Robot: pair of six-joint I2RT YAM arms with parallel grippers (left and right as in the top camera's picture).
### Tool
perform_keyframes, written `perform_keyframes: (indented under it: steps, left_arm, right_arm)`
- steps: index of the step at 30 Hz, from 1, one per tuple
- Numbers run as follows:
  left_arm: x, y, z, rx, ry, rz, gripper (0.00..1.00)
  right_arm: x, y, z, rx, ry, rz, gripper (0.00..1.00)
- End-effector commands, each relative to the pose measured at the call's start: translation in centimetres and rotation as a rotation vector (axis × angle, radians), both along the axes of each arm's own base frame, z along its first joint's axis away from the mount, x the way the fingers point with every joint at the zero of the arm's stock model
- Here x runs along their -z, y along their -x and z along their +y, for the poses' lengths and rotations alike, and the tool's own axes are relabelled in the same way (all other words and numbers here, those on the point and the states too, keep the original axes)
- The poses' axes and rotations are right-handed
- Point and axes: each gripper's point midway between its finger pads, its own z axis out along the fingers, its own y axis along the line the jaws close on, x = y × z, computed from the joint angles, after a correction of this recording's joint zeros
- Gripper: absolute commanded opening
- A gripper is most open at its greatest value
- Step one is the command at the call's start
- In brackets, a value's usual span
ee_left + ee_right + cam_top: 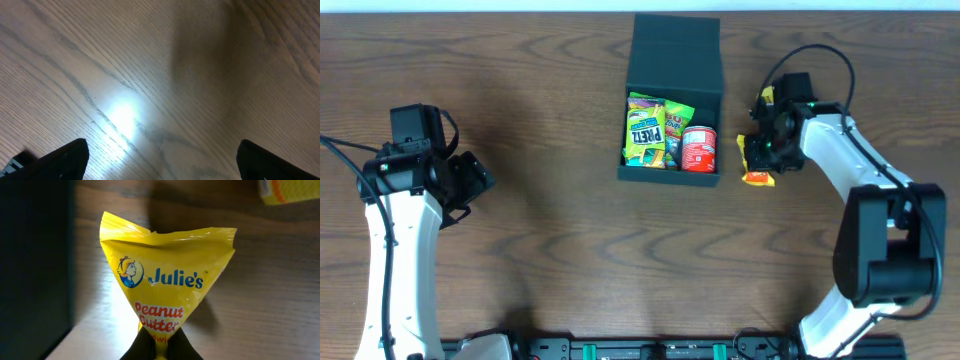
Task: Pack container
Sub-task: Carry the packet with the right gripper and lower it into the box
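Observation:
The dark teal-black square container [672, 177] sits open at the back middle of the table, its lid [676, 50] folded back. Inside lie green snack packets [646, 130] and a small red can [699, 148]. Its dark wall shows at the left of the right wrist view [35, 260]. My right gripper [763, 152] is just right of the container, shut on a yellow Julie's peanut butter packet [167, 280], pinched across its middle. My left gripper [160, 160] is open and empty over bare table at the far left [470, 180].
A yellow item [290, 191] lies on the table beyond the packet, near the right arm [767, 97]. The wooden table [570, 260] spreads around the container. The arm bases stand at the front edge.

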Motion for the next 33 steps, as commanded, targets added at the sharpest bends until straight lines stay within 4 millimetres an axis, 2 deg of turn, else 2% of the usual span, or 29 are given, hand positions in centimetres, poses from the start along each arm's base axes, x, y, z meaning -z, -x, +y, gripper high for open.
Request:
perform_keyframes:
  steps: [1, 6, 10, 12, 15, 19, 22, 26, 33]
  left_arm:
    - [0.2, 0.0, 0.0, 0.003, 0.008, 0.011, 0.95]
    - [0.2, 0.0, 0.0, 0.003, 0.008, 0.011, 0.95]
    - [0.2, 0.0, 0.0, 0.003, 0.008, 0.011, 0.95]
    - [0.2, 0.0, 0.0, 0.003, 0.008, 0.011, 0.95]
    - [0.2, 0.0, 0.0, 0.003, 0.008, 0.011, 0.95]
    - [0.2, 0.0, 0.0, 0.003, 0.008, 0.011, 0.95]
    - [0.2, 0.0, 0.0, 0.003, 0.008, 0.011, 0.95]
    - [0.2, 0.0, 0.0, 0.003, 0.008, 0.011, 0.95]
    - [0.2, 0.0, 0.0, 0.003, 0.008, 0.011, 0.95]
  right_arm:
    - [-5.3, -1.7, 1.4, 0.018, -0.072, -0.126, 0.02]
    - [-10.5, -1.4, 3.1, -0.019, -0.097, -0.252, 0.06]
    - [-15.0, -0.9, 5.5, -0.042, -0.139, -0.372, 0.1]
    - [-16.4, -0.7, 6.9, -0.051, -0.153, -0.416, 0.11]
    - [-17.3, -0.6, 9.0, -0.045, -0.169, -0.448, 0.11]
    - [-17.2, -0.7, 12.2, -0.04, -0.204, -0.459, 0.08]
    - [-16.4, -0.9, 13.7, -0.028, -0.188, -0.462, 0.08]
    - [-14.0, -1.2, 14.6, 0.007, -0.137, -0.425, 0.06]
    - [-8.7, -1.5, 15.0, 0.058, -0.085, -0.308, 0.01]
